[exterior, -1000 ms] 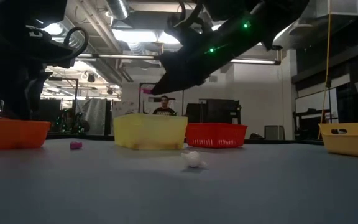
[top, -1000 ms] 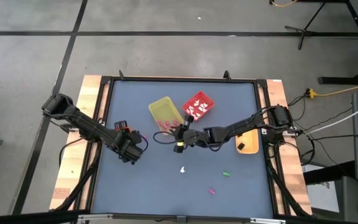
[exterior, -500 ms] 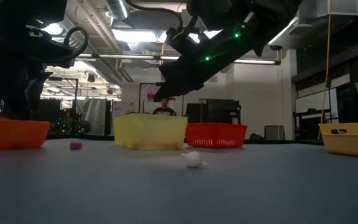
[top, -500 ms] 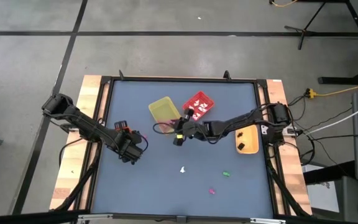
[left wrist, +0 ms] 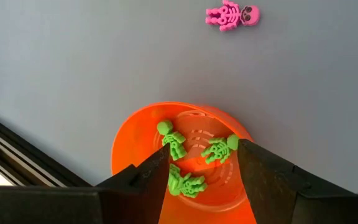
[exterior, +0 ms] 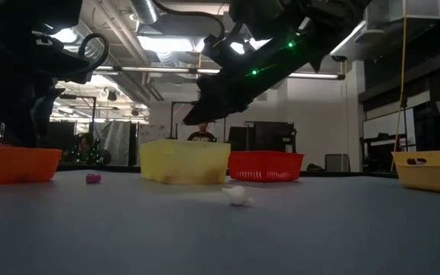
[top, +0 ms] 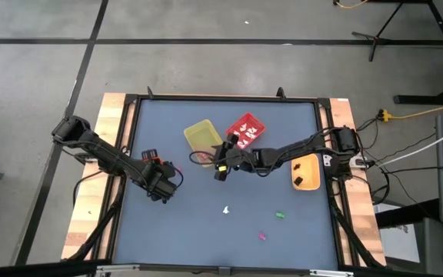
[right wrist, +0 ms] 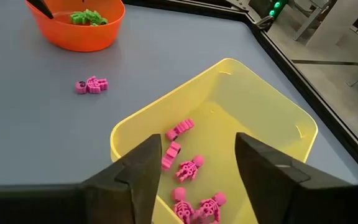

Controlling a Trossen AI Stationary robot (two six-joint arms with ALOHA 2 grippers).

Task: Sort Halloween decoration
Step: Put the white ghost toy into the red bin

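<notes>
Right gripper (right wrist: pixel 194 165) is hanging open and empty over the yellow square plastic bin (right wrist: pixel 278 134), pink skeleton trinkets (right wrist: pixel 191 169) lying in the bin directly under it.

Loose pieces are still sitting on the grey table (top: pixel 283 146): a white trinket (top: pixel 226 208) at about 6 o'clock from the right gripper in the overhead view, a green trinket (top: pixel 280 215) and a pink trinket (top: pixel 263 237) at about 5 o'clock, further out. A pink skeleton (left wrist: pixel 232 14) is lying flat near the orange plastic bowl (left wrist: pixel 129 134), on the left arm's side. Left gripper (left wrist: pixel 201 180) is waiting part open above that bowl of green skeletons (left wrist: pixel 188 162), holding nothing. The right arm looks nearer the white piece, the left arm nearer the pink skeleton.
</notes>
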